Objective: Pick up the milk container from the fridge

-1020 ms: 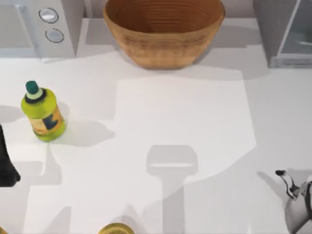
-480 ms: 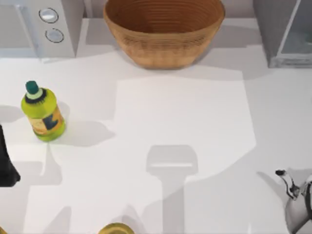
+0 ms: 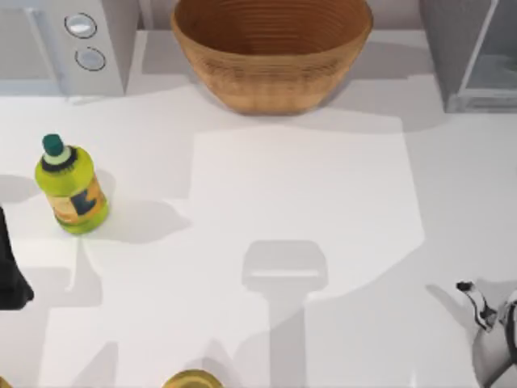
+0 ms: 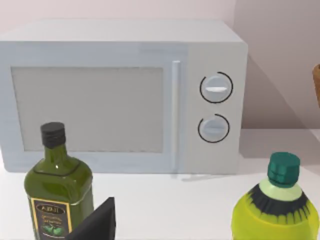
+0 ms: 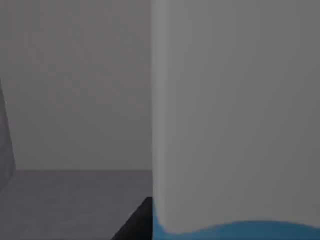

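Milk carton standing close in front of right wrist camera, inside grey fridge interior, white face with blue band low down; fridge sitting right of the basket; right gripper grip state: cannot tell; left arm idling near yellow-green bottle, grip likewise unclear.

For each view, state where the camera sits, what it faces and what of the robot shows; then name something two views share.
Top view: above the table, looking down on basket and fridge; left arm at left edge.
Left wrist view: on left arm, facing the microwave and dark green bottle; dark tip of left hand.
Right wrist view: on right arm, close against the milk container; dark sliver, likely right hand.
Shared: yellow-green bottle, in top and left wrist views.
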Action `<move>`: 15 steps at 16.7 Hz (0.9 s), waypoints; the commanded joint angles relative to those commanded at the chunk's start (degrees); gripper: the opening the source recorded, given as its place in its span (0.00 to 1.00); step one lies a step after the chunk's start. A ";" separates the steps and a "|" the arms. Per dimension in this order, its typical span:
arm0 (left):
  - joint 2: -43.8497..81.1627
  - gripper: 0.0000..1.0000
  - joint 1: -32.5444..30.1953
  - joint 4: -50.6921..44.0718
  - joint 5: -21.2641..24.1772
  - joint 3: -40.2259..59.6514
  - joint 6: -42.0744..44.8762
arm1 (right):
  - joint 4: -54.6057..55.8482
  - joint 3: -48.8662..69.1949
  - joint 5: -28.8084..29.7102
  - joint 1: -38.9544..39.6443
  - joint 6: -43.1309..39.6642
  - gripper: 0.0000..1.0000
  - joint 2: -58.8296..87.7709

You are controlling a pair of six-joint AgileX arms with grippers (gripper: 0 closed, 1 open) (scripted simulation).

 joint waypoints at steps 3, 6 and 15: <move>0.00 1.00 0.00 0.00 0.00 0.00 0.00 | 0.00 0.00 0.00 0.00 0.00 0.00 0.00; 0.00 1.00 0.00 0.00 0.00 0.00 0.00 | 0.00 0.00 0.00 0.00 0.00 0.00 0.00; 0.00 1.00 0.00 0.00 0.00 0.00 0.00 | -7.20 1.25 -0.07 -0.17 0.16 0.00 -5.52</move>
